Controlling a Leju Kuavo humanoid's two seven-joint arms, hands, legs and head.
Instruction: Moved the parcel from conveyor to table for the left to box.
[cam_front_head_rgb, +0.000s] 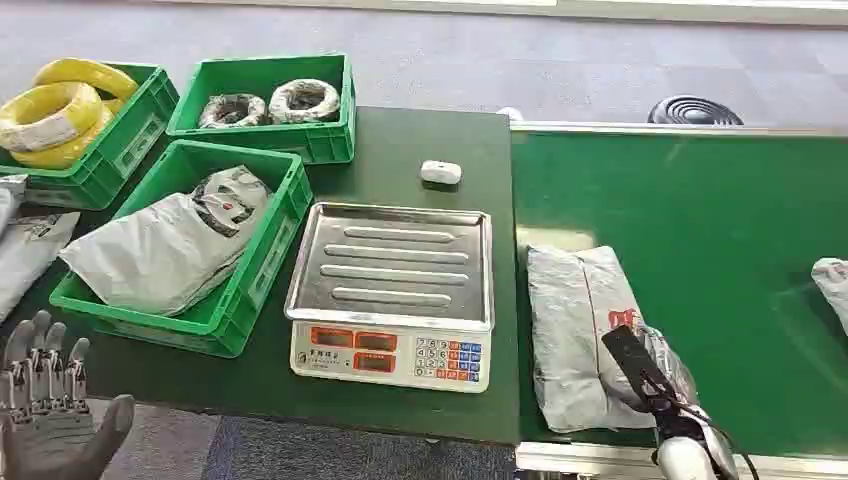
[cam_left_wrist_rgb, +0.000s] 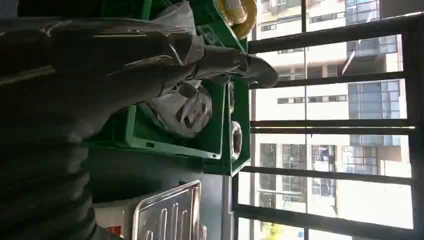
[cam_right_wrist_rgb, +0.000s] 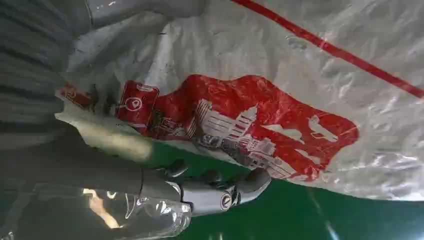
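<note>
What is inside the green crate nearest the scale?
The green crate holds grey plastic parcels, the top one with a dark printed patch. They cover the floor of the crate, so anything beneath them is hidden.

- A parcel-sorting or packing station in a warehouse-like room.
- A green conveyor belt (cam_front_head_rgb: 700, 230) carries grey mail bags (cam_front_head_rgb: 585, 330).
- A weighing scale (cam_front_head_rgb: 392, 295) sits on the counter (cam_front_head_rgb: 430, 140).
- Green crates (cam_front_head_rgb: 255, 265) hold bagged parcels and cable coils (cam_front_head_rgb: 60, 110).
</note>
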